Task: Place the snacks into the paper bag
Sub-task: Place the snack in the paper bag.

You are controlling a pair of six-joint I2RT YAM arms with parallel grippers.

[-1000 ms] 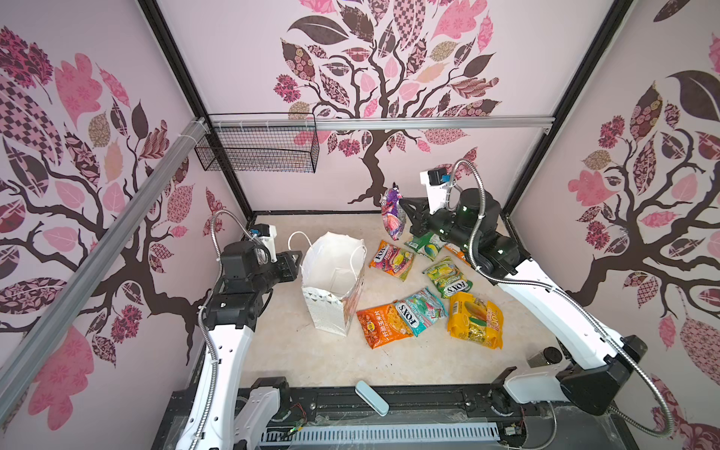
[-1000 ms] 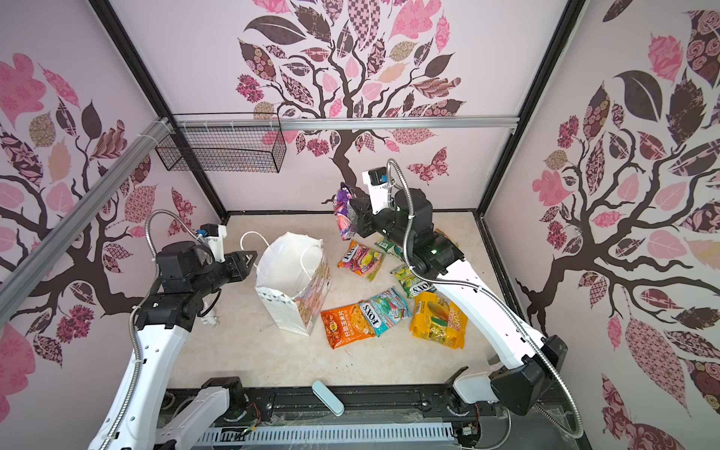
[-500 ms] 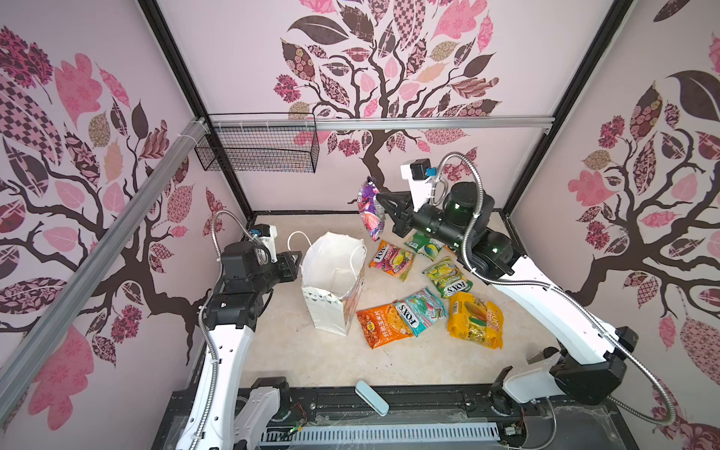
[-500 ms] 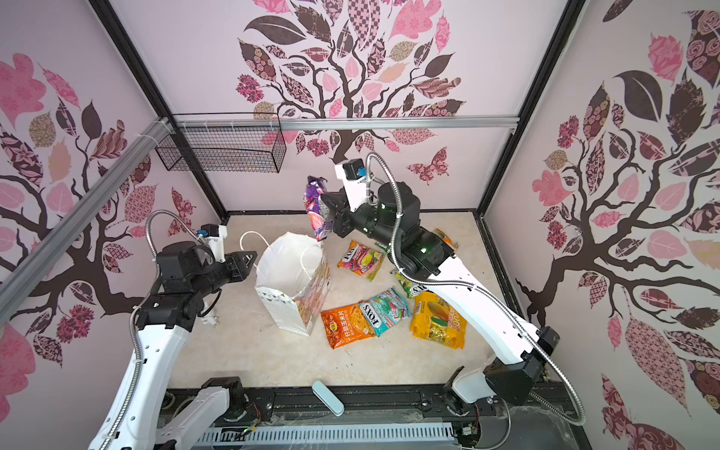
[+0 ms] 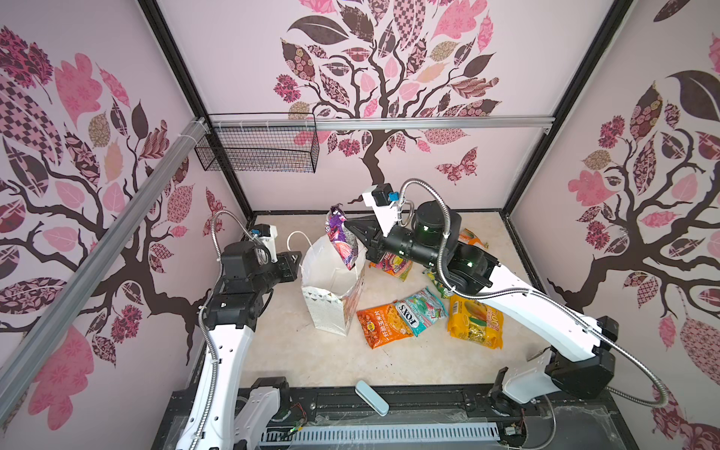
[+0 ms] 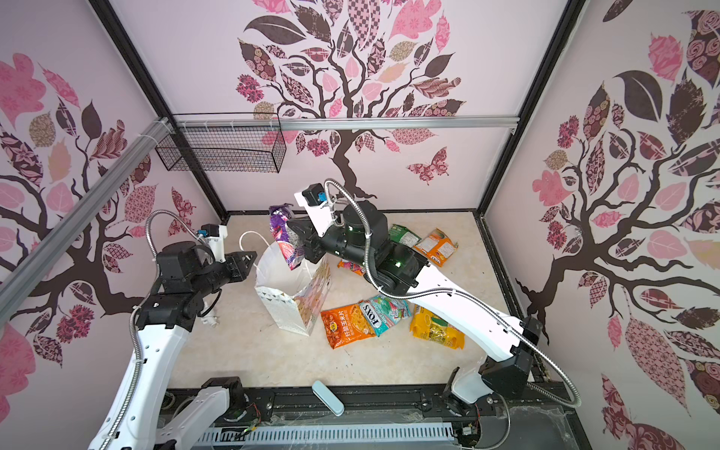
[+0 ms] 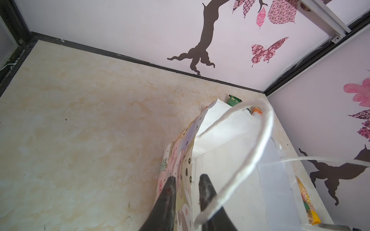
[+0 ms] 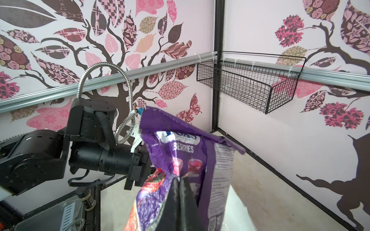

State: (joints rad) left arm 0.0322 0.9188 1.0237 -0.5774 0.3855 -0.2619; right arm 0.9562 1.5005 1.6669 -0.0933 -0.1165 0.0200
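The white paper bag (image 5: 325,311) (image 6: 278,307) stands upright and open at the table's middle left. My right gripper (image 5: 352,233) (image 8: 179,180) is shut on a purple snack packet (image 5: 341,241) (image 8: 180,152), which hangs over the bag's mouth. My left gripper (image 5: 296,261) (image 7: 188,179) is at the bag's left rim. It is narrowly open, one finger on each side of the printed wall (image 7: 180,144), beside the cord handle (image 7: 260,140). Right of the bag lie orange (image 5: 380,323), teal (image 5: 422,311) and yellow (image 5: 473,321) packets. Green (image 6: 405,235) and orange (image 6: 436,245) packets lie farther back.
A black wire basket (image 5: 259,150) hangs on the back wall's rail at the left. A pale blue bar (image 5: 372,397) rests on the front frame. The right arm stretches over the packets on the table. Walls enclose three sides.
The right arm has carried the purple packet left from the back of the table to above the bag's mouth. The left gripper has stayed as it was at the bag's rim.
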